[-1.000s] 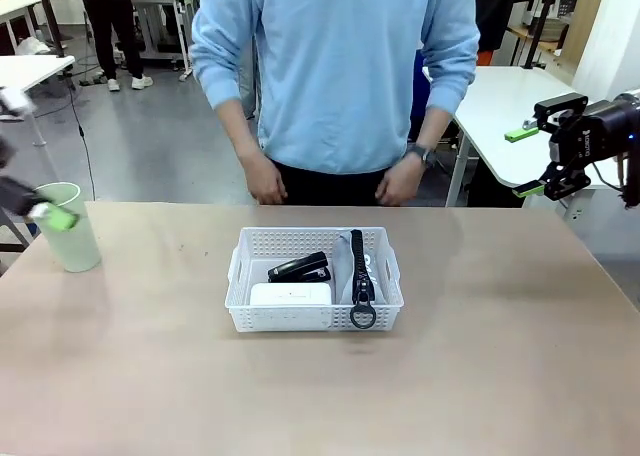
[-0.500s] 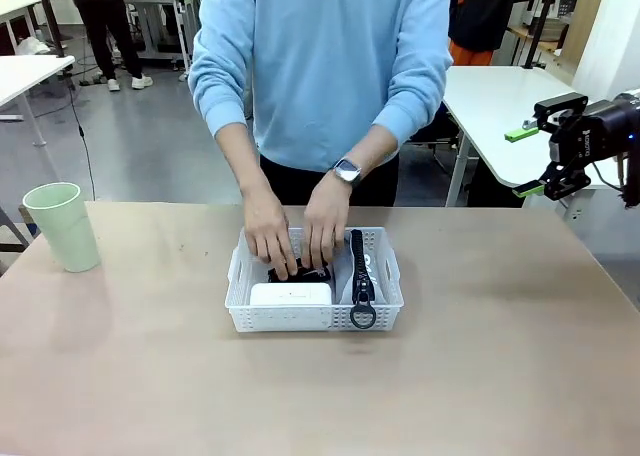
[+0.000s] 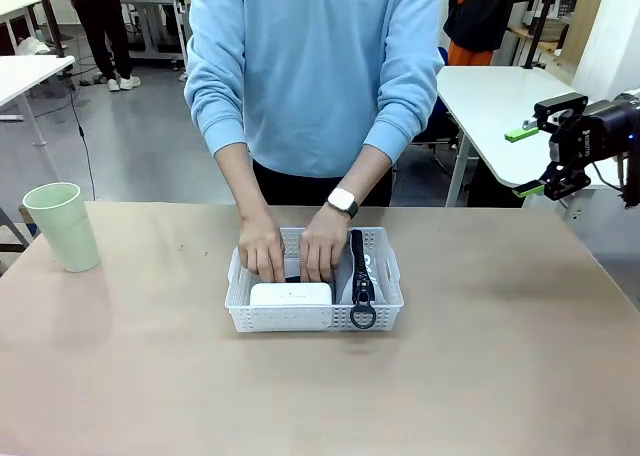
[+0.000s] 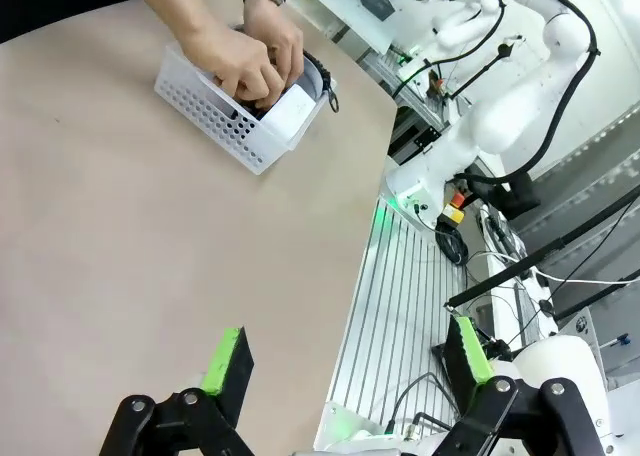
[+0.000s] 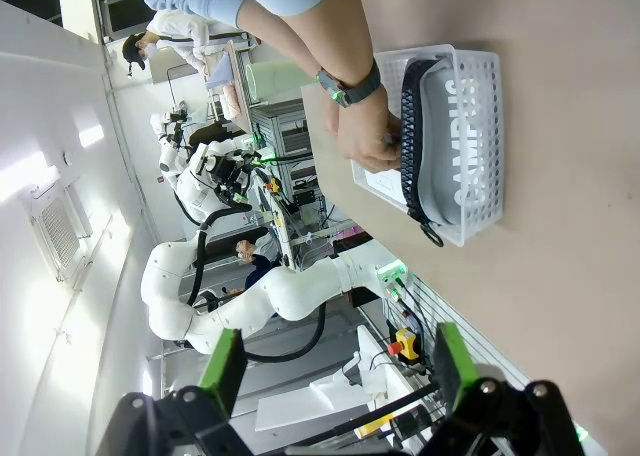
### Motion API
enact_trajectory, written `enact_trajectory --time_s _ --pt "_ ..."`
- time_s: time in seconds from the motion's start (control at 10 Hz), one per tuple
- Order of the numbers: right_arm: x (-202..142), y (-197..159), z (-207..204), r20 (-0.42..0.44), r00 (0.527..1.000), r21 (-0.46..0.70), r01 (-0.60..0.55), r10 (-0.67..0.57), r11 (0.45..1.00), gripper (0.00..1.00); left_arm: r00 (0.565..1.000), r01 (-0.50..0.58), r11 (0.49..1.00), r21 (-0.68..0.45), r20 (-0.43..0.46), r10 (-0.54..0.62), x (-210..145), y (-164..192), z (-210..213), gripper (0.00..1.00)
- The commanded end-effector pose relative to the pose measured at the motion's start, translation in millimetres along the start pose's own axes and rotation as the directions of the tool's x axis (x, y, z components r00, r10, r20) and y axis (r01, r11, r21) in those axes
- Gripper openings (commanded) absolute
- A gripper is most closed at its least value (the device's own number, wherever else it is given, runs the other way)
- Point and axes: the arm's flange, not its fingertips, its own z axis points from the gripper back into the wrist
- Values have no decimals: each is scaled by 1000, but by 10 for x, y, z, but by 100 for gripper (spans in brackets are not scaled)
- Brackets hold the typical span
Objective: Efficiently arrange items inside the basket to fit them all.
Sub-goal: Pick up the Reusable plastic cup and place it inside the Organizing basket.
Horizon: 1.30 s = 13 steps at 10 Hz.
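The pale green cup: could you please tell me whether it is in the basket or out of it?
Out: the cup stands upright on the table, far left of the basket.

I see the basket, white with lattice sides, sitting square at the centre of the front view. In its left part lies the box, white and rounded, flat against the near wall. Behind it I can only make out a dark sliver of the stapler, the rest covered by the person's hands. The right part holds the grey pouch, "CAMPUS" lettering showing, with its black strap running along it to a ring at the near rim. The pale green cup stands upright at far left, well apart from the basket.
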Motion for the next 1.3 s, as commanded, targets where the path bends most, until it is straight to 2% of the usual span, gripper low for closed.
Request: enact_trajectory --time_s 0.0,1.2 --pt "-12 22 13 -7 1000 -10 -5 5 1000 100 1000 -11 1000 10 21 11 -6 -31 0 100" --pt "-12 22 13 -7 1000 -10 -5 5 1000 100 1000 -11 1000 10 21 11 -6 -31 0 100"
